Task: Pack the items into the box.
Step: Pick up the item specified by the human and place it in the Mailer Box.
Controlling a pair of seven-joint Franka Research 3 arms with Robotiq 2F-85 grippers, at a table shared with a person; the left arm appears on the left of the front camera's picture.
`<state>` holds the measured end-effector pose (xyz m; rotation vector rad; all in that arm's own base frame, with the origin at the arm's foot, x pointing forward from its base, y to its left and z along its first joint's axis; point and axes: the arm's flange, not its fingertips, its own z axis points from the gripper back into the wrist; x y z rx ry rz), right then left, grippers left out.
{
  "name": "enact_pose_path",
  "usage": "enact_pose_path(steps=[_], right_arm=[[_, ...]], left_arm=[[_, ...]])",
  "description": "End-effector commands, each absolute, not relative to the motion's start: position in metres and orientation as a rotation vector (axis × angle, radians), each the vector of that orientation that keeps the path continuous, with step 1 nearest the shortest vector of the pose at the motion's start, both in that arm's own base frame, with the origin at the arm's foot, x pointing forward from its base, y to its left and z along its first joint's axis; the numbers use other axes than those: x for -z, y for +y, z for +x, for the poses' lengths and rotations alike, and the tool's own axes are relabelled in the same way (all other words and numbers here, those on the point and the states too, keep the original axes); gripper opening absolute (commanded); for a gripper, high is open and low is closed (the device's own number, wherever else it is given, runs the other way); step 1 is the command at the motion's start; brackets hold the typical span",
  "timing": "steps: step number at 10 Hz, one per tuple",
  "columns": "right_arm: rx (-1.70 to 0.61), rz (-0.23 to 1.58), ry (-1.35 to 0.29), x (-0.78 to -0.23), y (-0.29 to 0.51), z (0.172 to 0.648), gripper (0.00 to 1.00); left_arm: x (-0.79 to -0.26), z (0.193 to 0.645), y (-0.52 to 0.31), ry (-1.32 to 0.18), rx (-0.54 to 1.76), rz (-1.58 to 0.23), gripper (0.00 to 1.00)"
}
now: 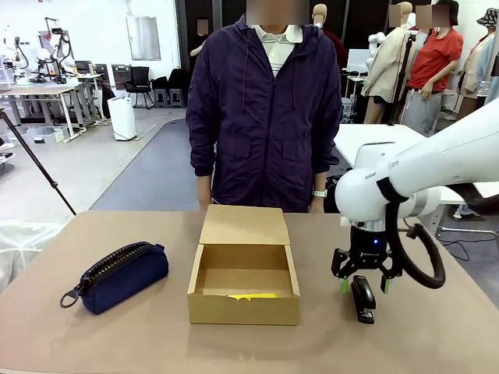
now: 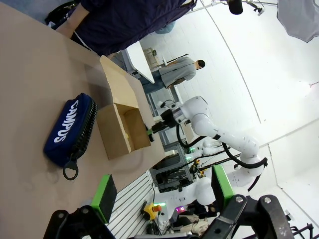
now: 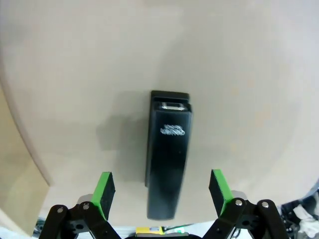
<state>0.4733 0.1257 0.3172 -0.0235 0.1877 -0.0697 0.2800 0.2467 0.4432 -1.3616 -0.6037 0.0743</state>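
— front view [image 1: 363, 298] stapler, where?
— black stapler lies flat on the surface [image 1: 437, 335], right of the box [image 1: 243, 308], apart from it. long axis points toward the robot's side.
— right gripper [image 1: 364, 286]?
— right over the stapler, fingers pointing down and spread wide. right wrist view: stapler [image 3: 168, 154] sits between the green pads [image 3: 103, 191], gap on both sides, not touching. gripper [image 3: 162, 191] holds nothing.
— pen thing?
— yellow pen [image 1: 251, 296] is inside the box, lying along the near wall. only a yellow strip shows over the rim, can't tell more.
— box state?
— tan cardboard, middle of the surface, flap lid open and tilted back toward the person [image 1: 265, 117]. left wrist view shows the box [image 2: 115, 137] from its side, same open lid.
— left gripper [image 2: 162, 191]?
— left wrist view: fingers spread wide, nothing between them, well above the surface and well away from everything.
— other stuff?
— navy pouch [image 1: 121, 274] left of the box, apart from it, zip on top, ring pull at the near-left end. left wrist view: pouch [image 2: 70, 127] has white "campus" print on the side.
— person?
— standing at the far edge behind the box, dark zip jacket, arms down at the sides.
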Motion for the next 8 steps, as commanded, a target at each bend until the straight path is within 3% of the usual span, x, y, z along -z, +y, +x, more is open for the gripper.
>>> enact_pose_path(steps=[1, 6, 7, 8], right_arm=[[0.085, -0.005, 0.282, -0.3119, 0.1265, 0.4818, 1.00], [0.124, -0.025, 0.284, -0.3120, 0.1287, 0.4768, 1.00], [0.121, -0.007, 0.288, -0.3127, 0.1275, 0.4765, 0.44], [0.119, 0.010, 0.287, -0.3132, 0.1273, 0.4766, 0.00]], left_arm=[[-0.4442, 0.2784, 0.2469, -0.607, -0.066, -1.369, 1.00], [-0.4442, 0.2784, 0.2469, -0.607, -0.066, -1.369, 1.00], [-0.4442, 0.2784, 0.2469, -0.607, -0.066, -1.369, 1.00], [-0.4442, 0.2784, 0.2469, -0.607, -0.066, -1.369, 1.00]])
